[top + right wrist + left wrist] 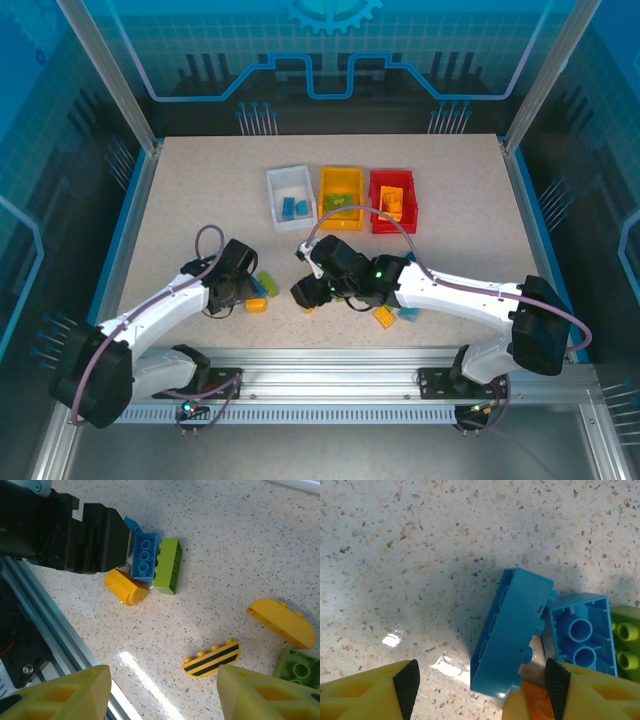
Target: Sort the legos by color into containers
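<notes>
Landmark: the yellow-orange bin (326, 195), middle of a row of three. The white bin (273, 200) is just on its left and the red bin (392, 226) just on its right.
In the bins: blue bits in the white one, something green in the yellow-orange one, something orange in the red one. They're too small for me to count.
Left claw (248, 292): down at the table (200, 190), left of the yellow-orange bin and nearer the arms. The jaws are spread wide around a tilted blue brick (507, 630), and neither pad looks to be touching it.
Beside that brick: a second blue brick (581, 635) lying studs-down, then a green brick (625, 642) cut off by the frame edge. An orange brick (125, 587) is mostly tucked under the claw.
Right claw (305, 293): straight toward the arms from the yellow-orange bin, hovering with its jaws apart and gripping nothing.
Under it: a yellow-and-black striped brick (212, 658) and a curved yellow brick (282, 622). Another green one (300, 667) is half hidden behind a finger.
</notes>
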Motion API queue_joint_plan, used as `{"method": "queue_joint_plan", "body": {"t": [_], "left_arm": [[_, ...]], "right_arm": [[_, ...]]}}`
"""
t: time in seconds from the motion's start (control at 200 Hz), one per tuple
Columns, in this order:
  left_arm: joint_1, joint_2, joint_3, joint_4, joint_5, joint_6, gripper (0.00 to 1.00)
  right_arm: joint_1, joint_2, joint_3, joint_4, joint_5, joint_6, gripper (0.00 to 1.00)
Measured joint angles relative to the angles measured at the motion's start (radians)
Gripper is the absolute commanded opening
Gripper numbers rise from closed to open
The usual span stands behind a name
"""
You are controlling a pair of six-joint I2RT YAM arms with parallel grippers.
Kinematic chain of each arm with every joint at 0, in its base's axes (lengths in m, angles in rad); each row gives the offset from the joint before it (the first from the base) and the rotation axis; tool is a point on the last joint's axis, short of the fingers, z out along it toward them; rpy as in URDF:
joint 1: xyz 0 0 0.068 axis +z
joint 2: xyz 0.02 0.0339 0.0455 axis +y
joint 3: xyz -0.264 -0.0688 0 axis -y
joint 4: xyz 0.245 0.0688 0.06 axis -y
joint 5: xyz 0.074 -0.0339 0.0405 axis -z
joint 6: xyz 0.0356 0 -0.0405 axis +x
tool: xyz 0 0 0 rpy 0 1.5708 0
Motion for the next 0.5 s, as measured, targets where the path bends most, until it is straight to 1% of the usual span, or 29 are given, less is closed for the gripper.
{"method": "queue_joint_plan", "body": {"t": [0.28, 0.345, 0.395, 0.495], "left_arm": [[0.018, 0.069, -0.011, 0.069, 0.000, 0.001, 0.56], [0.020, 0.076, -0.014, 0.072, 0.000, 0.002, 0.49], [0.021, 0.077, -0.015, 0.076, 0.000, -0.003, 0.46], [0.024, 0.082, -0.018, 0.094, 0.000, 0.000, 0.46]], "right_arm": [[0.000, 0.000, 0.004, 0.003, 0.000, 0.001, 0.60], [0.000, 0.000, 0.004, 0.003, 0.000, 0.001, 0.60], [0.000, 0.000, 0.004, 0.003, 0.000, 0.003, 0.60], [0.000, 0.002, 0.004, 0.003, 0.000, 0.003, 0.60]]}}
